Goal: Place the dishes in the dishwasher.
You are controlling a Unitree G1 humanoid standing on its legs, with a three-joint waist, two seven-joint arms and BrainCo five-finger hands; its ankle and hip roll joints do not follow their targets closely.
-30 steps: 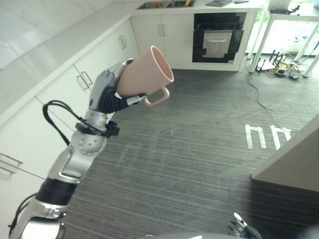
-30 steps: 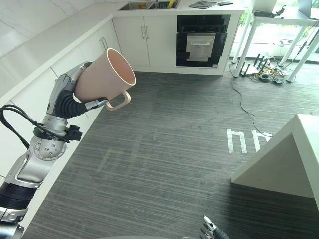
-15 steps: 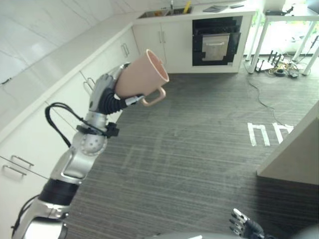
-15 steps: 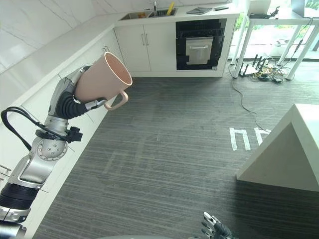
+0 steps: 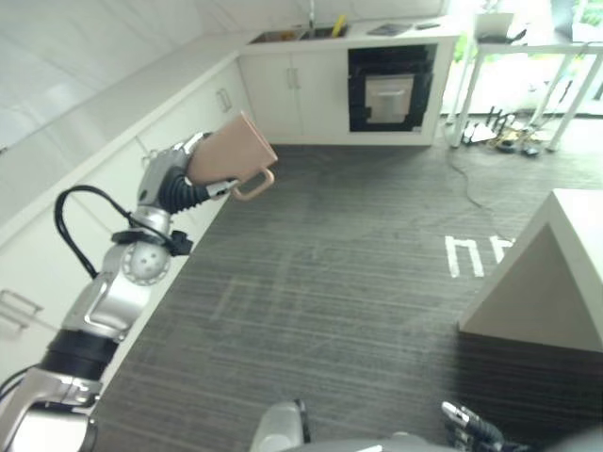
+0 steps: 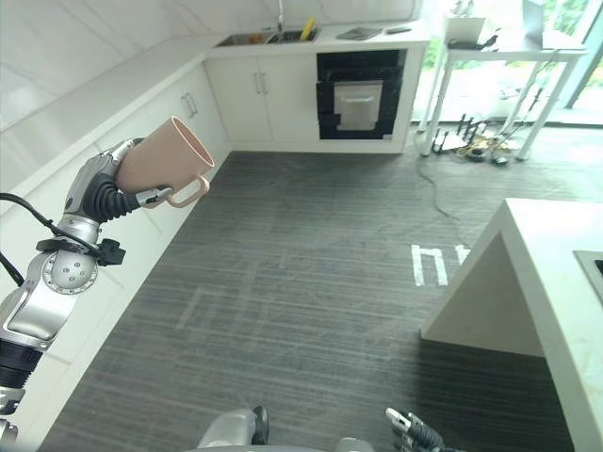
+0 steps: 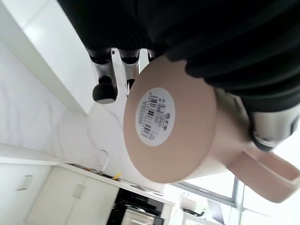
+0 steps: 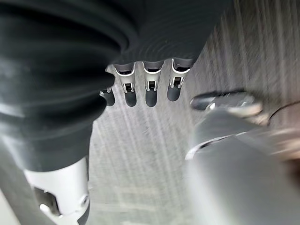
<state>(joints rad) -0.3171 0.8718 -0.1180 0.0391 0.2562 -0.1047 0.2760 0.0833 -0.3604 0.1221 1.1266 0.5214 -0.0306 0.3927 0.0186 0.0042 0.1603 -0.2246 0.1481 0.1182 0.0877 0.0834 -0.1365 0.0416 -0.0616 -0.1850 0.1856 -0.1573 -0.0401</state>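
A tan-pink mug [image 5: 229,151] is held up in the air at the left, beside the white cabinets, tilted with its mouth toward the far end of the kitchen. My left hand [image 5: 166,179] is shut on it, fingers [image 7: 105,89] curled round the mug's body. The left wrist view shows the mug's base [image 7: 168,122] with a barcode sticker and its handle [image 7: 268,171] sticking out free. My right hand [image 6: 411,429] hangs low at the bottom edge, above the floor, with its fingers [image 8: 150,89] relaxed and holding nothing.
White base cabinets [image 5: 203,104] run along the left under a long counter, with a sink [image 6: 264,38] at the far end. A black built-in appliance [image 5: 391,89] stands at the back. A white island [image 5: 551,273] juts in at the right. Cables [image 5: 504,141] lie under a far table.
The whole view has shifted, so the camera has moved; more of the island shows at the right. My left hand keeps the mug, now farther left and smaller in view.
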